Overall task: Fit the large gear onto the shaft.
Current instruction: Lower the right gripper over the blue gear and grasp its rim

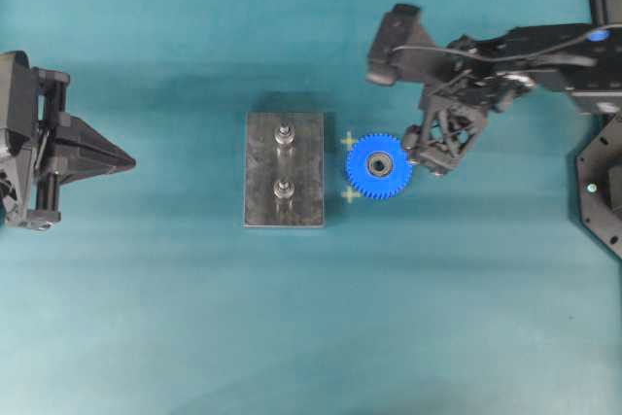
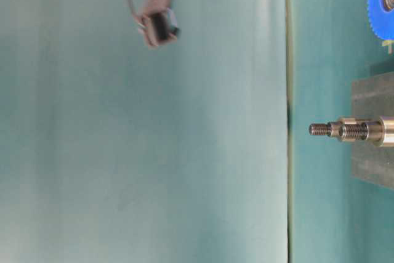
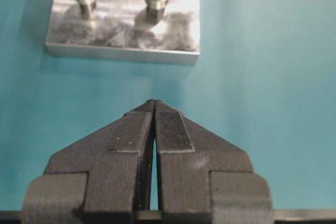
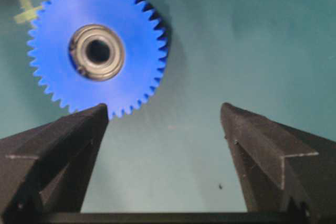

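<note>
We are seeing the large gear (image 1: pixel 379 165) lying flat on the teal worktop (image 1: pixel 175 318), just beside the grey plate (image 1: pixel 260 170); the shaft (image 1: pixel 284 189) is standing bare; the right claw (image 4: pixel 165 114) is gaping wide beside the gear, gripping nothing; the left claw (image 3: pixel 154 109) is resting closed, well apart.

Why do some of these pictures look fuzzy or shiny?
In the right wrist view, the large gear is a bit soft and casts a dark shadow beside it; in the left wrist view, light glares off the grey plate; in the table-level view, the picture lies sideways and the camera hanging up top is smeared.
</note>
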Robot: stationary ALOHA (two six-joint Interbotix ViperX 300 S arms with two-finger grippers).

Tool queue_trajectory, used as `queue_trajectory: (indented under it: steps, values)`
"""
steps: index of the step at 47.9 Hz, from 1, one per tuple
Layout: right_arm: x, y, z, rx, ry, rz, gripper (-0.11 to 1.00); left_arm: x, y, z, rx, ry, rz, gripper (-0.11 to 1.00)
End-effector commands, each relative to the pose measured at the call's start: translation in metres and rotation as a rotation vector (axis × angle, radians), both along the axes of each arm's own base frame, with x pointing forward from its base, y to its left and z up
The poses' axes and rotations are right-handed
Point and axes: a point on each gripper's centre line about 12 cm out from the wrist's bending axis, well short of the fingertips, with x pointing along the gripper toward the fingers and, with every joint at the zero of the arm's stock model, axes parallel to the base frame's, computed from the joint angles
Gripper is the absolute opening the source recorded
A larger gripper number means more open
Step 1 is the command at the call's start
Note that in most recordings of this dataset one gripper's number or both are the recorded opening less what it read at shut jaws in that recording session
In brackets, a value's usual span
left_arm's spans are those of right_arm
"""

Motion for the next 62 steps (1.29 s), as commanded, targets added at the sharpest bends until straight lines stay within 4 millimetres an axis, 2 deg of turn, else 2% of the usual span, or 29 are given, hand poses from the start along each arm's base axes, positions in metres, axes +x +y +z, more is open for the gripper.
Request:
queue_trajectory:
  steps: [1, 12, 24, 62]
  values:
    - [0.011, -0.003, 0.005, -0.009, -0.017, 0.010, 0.92, 0.005, 0.000, 0.010, 0.001, -0.031, 0.001, 0.00]
    - [0.031, -0.003, -0.004, -0.004, 0.008, 0.032, 0.92, 0.003, 0.000, 0.009, 0.000, -0.031, 0.002, 0.00]
    - [0.043, 0.000, -0.018, 0.003, 0.050, 0.051, 0.92, 0.002, 0.000, 0.008, -0.001, -0.026, 0.002, 0.00]
    - [0.043, 0.004, -0.043, 0.003, 0.117, 0.071, 0.92, 0.003, 0.000, 0.006, -0.005, -0.023, 0.005, 0.00]
